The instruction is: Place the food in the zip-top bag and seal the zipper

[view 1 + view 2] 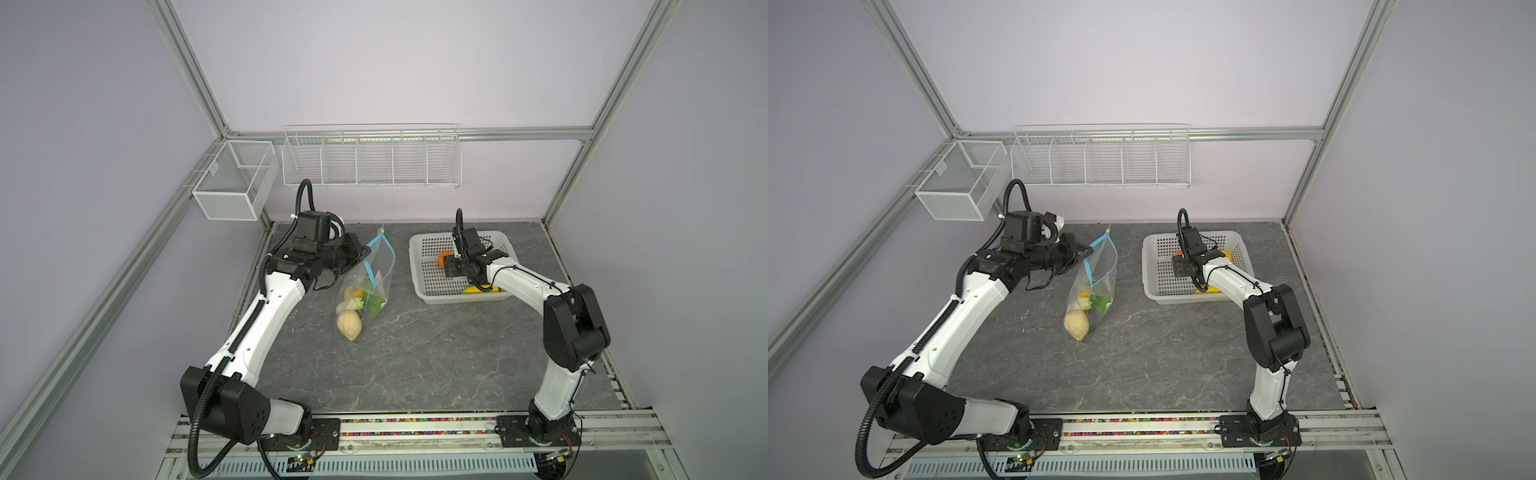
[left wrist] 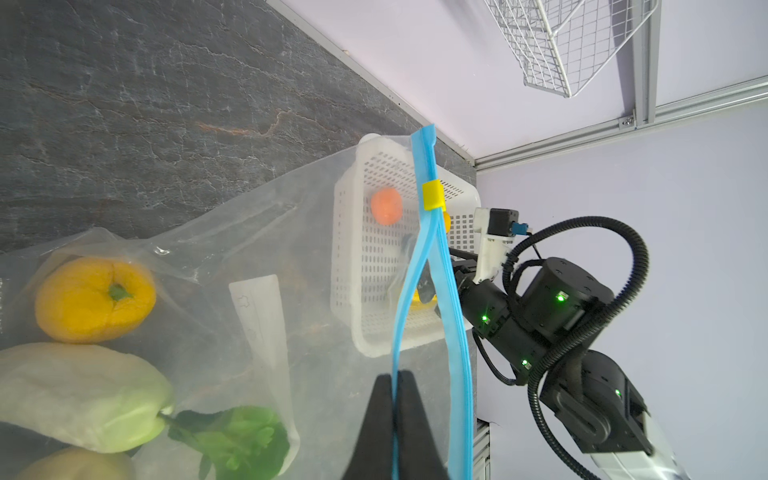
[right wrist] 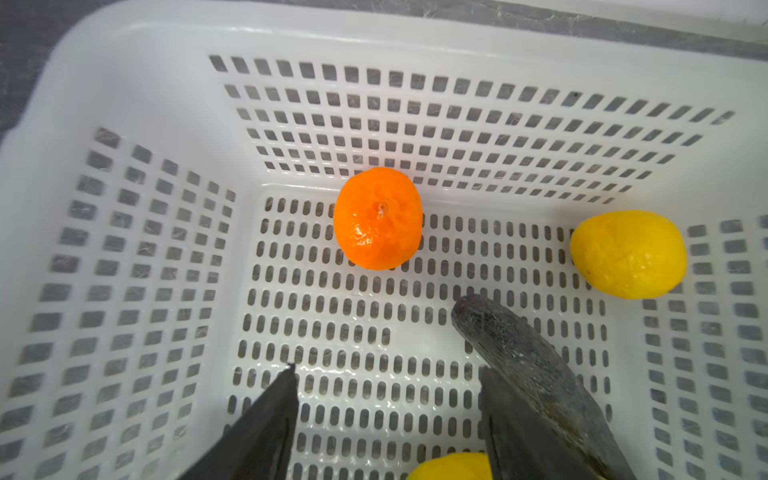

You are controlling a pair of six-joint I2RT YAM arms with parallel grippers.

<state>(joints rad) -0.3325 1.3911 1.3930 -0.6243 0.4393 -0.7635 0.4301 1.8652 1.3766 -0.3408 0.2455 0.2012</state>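
Closest to the lens in the right wrist view, the right end effector hangs inside the white basket, jaws spread, nothing between them. A dark oblong piece lies against the outside of one finger. The orange sits straight ahead of the gap, the lemon is off near a wall, and another yellow piece is close by the fingers.

Across the desk, the left end effector is pinched tight on one lip of the zipper. It lifts that edge of the zip-top bag while the bag's bottom rests on the desk. The two blue lips part below the yellow slider, so the mouth is open but narrow. Inside lie a yellow pepper-like piece, a pale oblong piece, leafy greens and the beige lumpy ball.

Loading looks like the step in hand, with sealing some way off. The orange seems the easiest pick. That would mean advancing until the fingers straddle it, closing, and clearing the basket wall. The fruit must then drop between the lips without knocking the held edge loose.
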